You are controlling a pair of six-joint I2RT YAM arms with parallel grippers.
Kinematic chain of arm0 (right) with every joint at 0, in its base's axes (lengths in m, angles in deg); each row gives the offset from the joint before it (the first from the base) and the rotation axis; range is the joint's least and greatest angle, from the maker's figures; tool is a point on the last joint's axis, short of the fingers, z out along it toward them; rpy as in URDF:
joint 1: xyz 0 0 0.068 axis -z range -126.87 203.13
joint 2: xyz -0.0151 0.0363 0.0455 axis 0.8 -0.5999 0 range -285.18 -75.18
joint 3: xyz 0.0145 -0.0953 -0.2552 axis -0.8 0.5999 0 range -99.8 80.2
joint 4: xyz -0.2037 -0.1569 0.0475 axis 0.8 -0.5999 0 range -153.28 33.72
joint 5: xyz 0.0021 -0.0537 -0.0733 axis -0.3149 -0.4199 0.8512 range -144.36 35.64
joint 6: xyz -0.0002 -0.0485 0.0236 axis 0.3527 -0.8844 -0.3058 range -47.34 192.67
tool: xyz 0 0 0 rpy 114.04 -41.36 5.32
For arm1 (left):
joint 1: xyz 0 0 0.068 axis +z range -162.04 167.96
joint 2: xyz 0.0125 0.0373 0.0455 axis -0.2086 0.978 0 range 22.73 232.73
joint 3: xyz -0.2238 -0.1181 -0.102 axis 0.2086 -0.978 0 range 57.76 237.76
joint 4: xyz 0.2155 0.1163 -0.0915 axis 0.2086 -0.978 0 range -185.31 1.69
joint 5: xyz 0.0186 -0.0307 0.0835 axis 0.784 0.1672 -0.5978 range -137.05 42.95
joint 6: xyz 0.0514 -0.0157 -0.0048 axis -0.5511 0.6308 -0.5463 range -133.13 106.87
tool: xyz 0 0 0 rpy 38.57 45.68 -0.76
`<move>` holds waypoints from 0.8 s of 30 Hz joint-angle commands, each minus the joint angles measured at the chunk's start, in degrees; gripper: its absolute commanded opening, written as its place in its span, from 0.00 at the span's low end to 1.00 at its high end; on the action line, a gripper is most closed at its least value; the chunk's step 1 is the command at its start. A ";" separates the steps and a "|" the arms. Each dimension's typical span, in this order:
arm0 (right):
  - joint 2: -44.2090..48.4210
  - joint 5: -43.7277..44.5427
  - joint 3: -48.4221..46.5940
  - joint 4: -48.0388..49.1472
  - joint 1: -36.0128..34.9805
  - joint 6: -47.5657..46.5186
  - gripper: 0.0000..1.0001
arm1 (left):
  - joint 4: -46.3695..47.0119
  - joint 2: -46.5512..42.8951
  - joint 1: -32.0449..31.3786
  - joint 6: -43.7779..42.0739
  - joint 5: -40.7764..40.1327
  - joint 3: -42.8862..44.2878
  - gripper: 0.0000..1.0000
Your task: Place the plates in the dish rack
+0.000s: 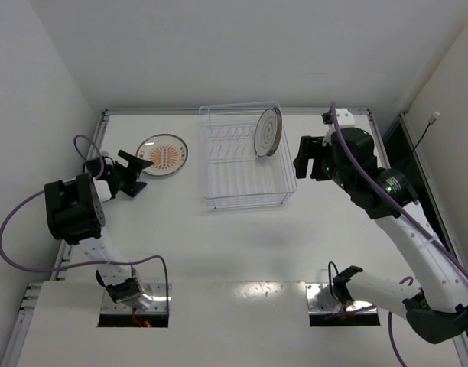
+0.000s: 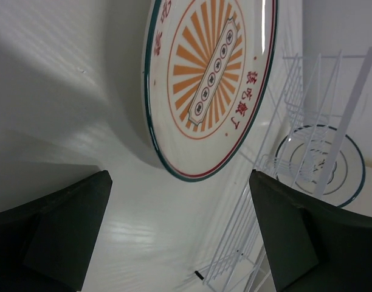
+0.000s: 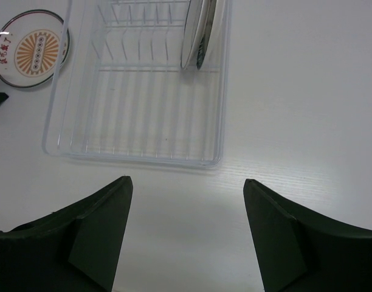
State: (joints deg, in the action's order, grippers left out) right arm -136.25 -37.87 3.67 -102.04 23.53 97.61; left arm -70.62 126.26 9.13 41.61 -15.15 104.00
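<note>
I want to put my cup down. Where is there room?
The table is bare on the near side of the dish rack. The rack's left tines are free too. Crowded: its right end, where plates stand.

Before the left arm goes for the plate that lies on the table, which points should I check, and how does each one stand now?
1. Left gripper open and empty: ok.
2. Orange sunburst plate lying flat on the table, outside the dish rack, nothing on it: ok.
3. Plate rim between the left fingers: not ok, the plate lies ahead of them.
4. Free tines in the rack beside the two standing plates: ok.
5. Right gripper open, empty, apart from the rack: ok.
6. Standing plates seated firmly in the tines: cannot tell.
</note>
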 commanded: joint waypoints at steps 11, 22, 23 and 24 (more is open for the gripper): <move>-0.35 0.92 -1.34 -1.88 0.34 0.27 0.70 | -5.46 14.41 -0.34 -2.26 -1.76 11.66 0.10; -2.03 -5.15 -0.11 -0.66 0.34 0.80 0.70 | -3.38 5.56 0.19 -3.94 6.05 11.25 0.00; -1.50 -6.20 -0.11 0.31 0.34 0.80 0.70 | -2.06 3.81 0.19 -3.24 7.03 10.55 0.00; -1.50 -8.73 -0.11 0.93 0.34 0.80 0.70 | -0.74 0.57 0.19 -3.24 7.99 9.32 0.00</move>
State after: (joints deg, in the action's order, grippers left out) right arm -138.55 -41.68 3.54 -104.59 23.75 97.79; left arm -74.82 135.07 9.10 39.80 -11.30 114.68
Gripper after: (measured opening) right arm 0.706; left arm 0.034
